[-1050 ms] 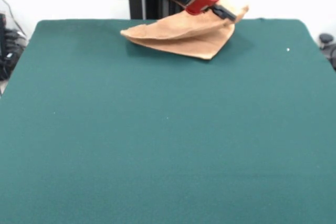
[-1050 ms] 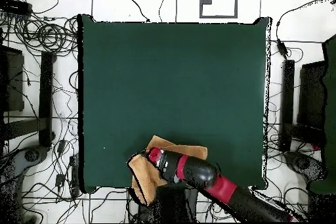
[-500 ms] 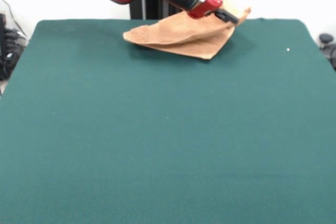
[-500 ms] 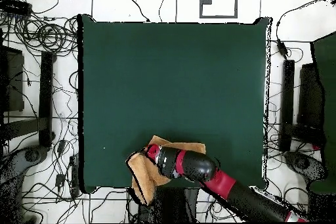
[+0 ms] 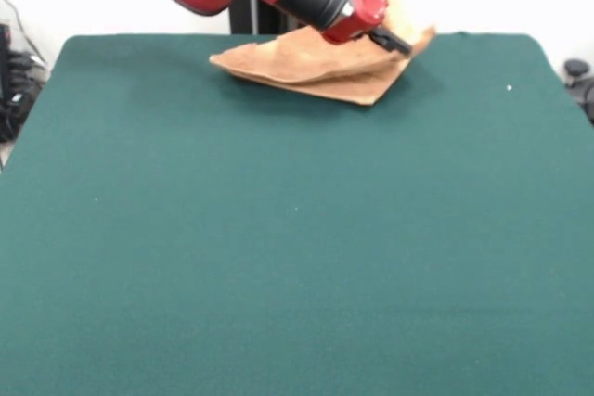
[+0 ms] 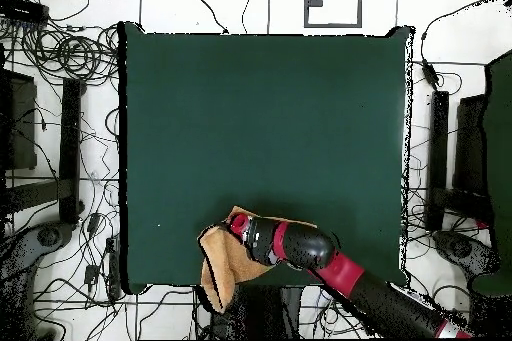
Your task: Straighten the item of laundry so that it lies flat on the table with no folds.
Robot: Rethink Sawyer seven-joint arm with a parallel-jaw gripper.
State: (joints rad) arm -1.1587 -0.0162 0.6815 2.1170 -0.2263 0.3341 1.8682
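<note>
At the far edge of the table (image 5: pixel 278 229), seen from the front, the towel (image 5: pixel 306 67) lies doubled over itself in a rough wedge, its right-hand part lifted off the green cloth and a crumpled bit of it standing up behind the arm's red end. The gripper (image 5: pixel 401 45) reaches in from the left, its black tip buried at the raised right corner, below where the towel is highest. The fingers are clamped on the cloth, not merely resting against it. Terry like this is light, soft and limp; it should drag with some friction over the felt and sag from any single hold, so a corner or hem looks the sensible place to take it.

From overhead, the towel (image 6: pixel 222 262) sits at the table's (image 6: pixel 260 107) bottom edge, left of centre, one flap hanging over the rim. The gripper (image 6: pixel 233 223) lies across its upper right part, with cloth spreading left and below it. Folds are clearly still present.
</note>
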